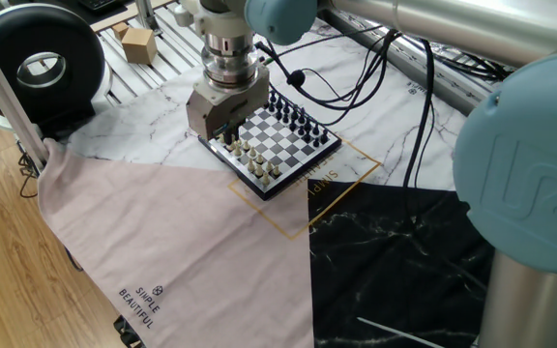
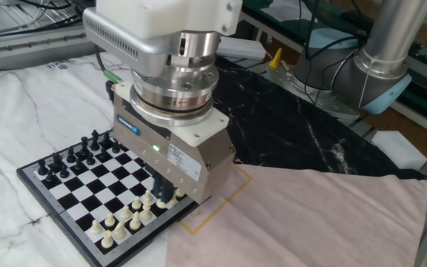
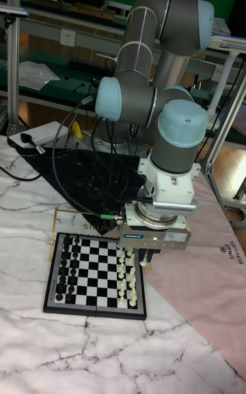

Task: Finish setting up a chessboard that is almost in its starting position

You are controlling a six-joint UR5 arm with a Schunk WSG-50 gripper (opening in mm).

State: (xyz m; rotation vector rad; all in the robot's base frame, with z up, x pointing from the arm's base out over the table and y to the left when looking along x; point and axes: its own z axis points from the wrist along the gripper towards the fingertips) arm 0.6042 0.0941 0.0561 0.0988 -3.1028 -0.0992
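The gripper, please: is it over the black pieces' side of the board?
No, the gripper hangs over the cream pieces at the chessboard's edge.

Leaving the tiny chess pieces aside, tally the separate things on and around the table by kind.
Chessboard: 1
Gripper: 1
Cardboard boxes: 2
Round black device: 1
Total listed: 5

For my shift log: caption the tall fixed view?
Gripper poised over cream chess pieces on small black-and-white checkered chessboard.
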